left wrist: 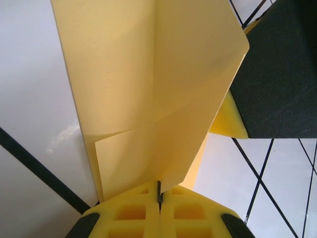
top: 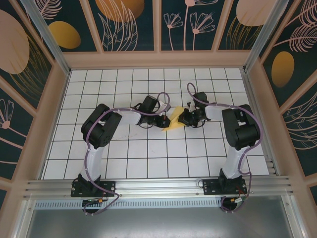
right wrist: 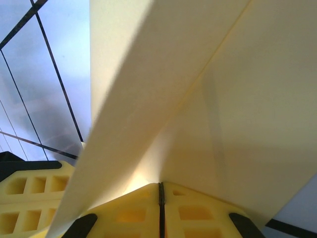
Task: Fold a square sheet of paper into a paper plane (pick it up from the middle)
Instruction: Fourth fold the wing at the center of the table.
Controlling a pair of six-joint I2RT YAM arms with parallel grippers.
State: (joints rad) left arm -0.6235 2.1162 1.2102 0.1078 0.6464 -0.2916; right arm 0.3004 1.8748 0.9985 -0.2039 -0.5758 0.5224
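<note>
We hold the square sheet of paper (top: 174, 120) clenched in left claw (left wrist: 159, 199) at nine o'clock and right claw (right wrist: 160, 191) at three; opposing pulls could tear it.

Paper plane (top: 174, 122) between left tool (top: 165, 121) and right tool (top: 182, 118), touching both.

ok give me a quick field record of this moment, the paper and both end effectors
paper: yellow paper, partly folded, with creases and overlapping layers
location: middle of the tiled table, between the two arms
left end effector: shut on the yellow paper's edge
right end effector: shut on the yellow paper from the opposite side
contact with table: cannot tell
fold state: not yet a slim wedge
</note>
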